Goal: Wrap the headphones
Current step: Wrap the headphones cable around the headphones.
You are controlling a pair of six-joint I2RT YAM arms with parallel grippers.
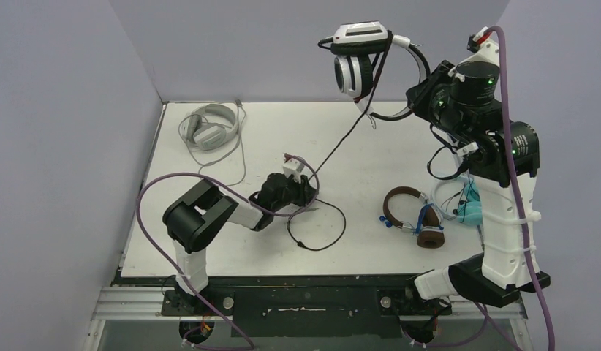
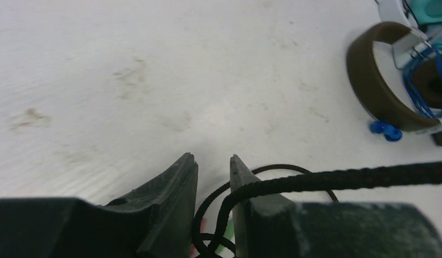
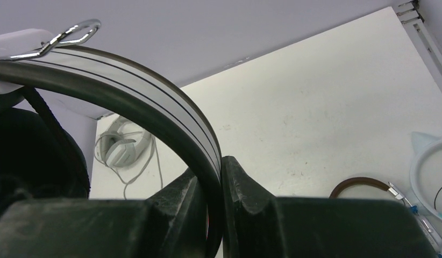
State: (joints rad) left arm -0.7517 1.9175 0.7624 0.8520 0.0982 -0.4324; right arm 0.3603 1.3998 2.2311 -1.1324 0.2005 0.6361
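We see one flat white table (image 1: 283,131), matte and lightly scuffed, with two jointed arms at its near edge: the left arm (image 1: 202,219) folded low and the right arm (image 1: 502,212) standing tall.

We count four headsets. The black-and-white headset (image 1: 356,62) hangs in the air over the far edge. Its smooth curved band (image 3: 154,102), striped with thin dark lines, is clamped tight between the jaws of the right gripper (image 3: 214,166). The pale grey headset (image 1: 210,128) lies far left, the brown headset (image 1: 411,208) with its blue cable (image 2: 423,91) lies right of centre, and the teal headset (image 1: 469,201) is half hidden beside the right arm.

One braided black cable (image 1: 341,139) runs down from the raised headset to the left gripper (image 2: 213,161). That gripper's jaws stand narrowly parted, with the cord crossing one finger and looping in the gap, unclamped at the tips.
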